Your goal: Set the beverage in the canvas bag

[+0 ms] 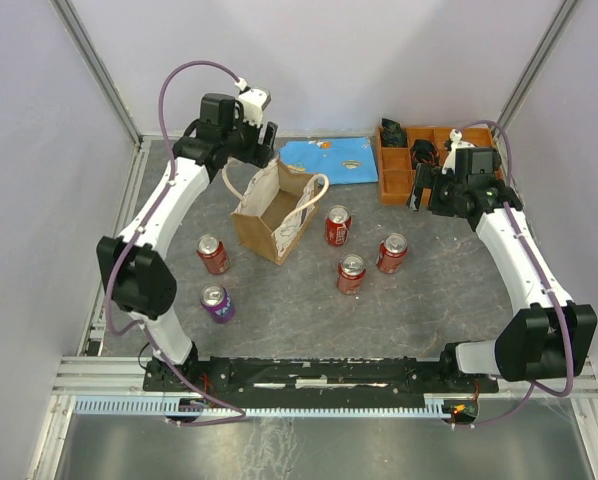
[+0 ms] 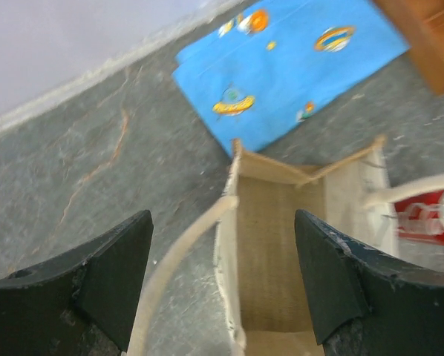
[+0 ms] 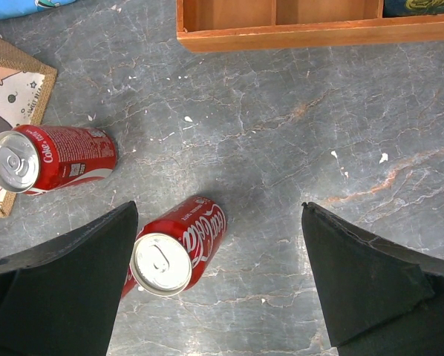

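Small boxy canvas bag [image 1: 257, 232], tan sides, cream printed faces, two cream loop handles, stands upright mid-table w/ mouth open; nothing visible inside in the left wrist view. Blue printed cloth [image 1: 329, 157] lies just behind it, and an orange-brown wooden compartment tray [image 1: 419, 165] sits back right. Beverages: four red cola cans [image 1: 213, 254] + one purple can [image 1: 217, 303], all upright on the grey stone-look table [image 1: 279, 325], none in the bag yet. Left jaws: spread wide, holding nothing, hovering over the bag's mouth, one handle loop [image 2: 179, 252] seen btwn the fingers. Right jaws: also wide open, empty, above a red can [image 3: 179, 243] that sits close by the finger on the left of that view. Another red can [image 3: 53, 154] stands just beside the bag's face. Judgement: step in hand = left-arm approach to the bag. To pick a can well: shift sideways so the can is centred btwn the fingers, not under one. Descend vertically, close on mid-body below the rim, keep clear of the neighbouring can. Left jaws prob. best used to take the handle and hold the mouth open. Bag looks soft and may tip if the rim is caught, so lower the can straight in.
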You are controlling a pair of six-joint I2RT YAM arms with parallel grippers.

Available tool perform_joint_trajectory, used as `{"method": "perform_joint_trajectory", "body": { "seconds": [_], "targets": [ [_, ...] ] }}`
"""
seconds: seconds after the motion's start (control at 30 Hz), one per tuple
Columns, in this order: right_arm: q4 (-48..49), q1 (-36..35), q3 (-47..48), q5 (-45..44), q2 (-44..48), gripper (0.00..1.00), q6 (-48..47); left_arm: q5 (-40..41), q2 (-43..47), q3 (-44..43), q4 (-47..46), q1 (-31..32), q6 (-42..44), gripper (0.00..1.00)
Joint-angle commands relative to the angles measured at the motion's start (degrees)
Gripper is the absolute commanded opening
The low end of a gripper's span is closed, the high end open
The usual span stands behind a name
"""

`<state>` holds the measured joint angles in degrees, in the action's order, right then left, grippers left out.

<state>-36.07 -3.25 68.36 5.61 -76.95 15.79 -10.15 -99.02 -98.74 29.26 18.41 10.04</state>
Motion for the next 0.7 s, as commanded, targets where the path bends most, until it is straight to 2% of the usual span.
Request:
{"method": "perform_joint_trajectory", "body": {
  "seconds": [0.0, 0.17, 0.3, 0.4, 0.57, 0.67],
  "targets": [
    [0.62, -0.07, 2.11, 0.63, 0.78, 0.99, 0.47, 5.22, -4.58, -2.62, -0.16, -2.43, 2.92, 0.84],
    [0.16, -0.08, 0.47, 0.12, 2.52, 0.99, 0.40, 3.81, -7.93, -3.31, 0.09, -3.30, 5.61, 0.84],
    [-0.53, -0.09, 0.12, -0.39, 3.41, 0.99, 0.07, -3.54, -11.17, -5.76, 5.92, -3.30, 6.16, 0.82],
    [-1.16, -0.08, 0.04, -0.83, 4.01, 0.99, -0.21, -7.65, -11.16, -3.83, 8.91, -3.30, 6.39, 0.80],
    [-1.59, -0.07, -0.71, -1.21, 4.78, 0.99, -0.45, -9.22, -9.03, 3.82, 8.16, -3.31, 5.77, 0.72],
    [-1.78, -0.05, -0.50, -0.98, 4.70, 0.99, -0.61, -9.36, -7.46, 8.03, 6.26, -3.30, 4.17, 0.59]
  ]
}}
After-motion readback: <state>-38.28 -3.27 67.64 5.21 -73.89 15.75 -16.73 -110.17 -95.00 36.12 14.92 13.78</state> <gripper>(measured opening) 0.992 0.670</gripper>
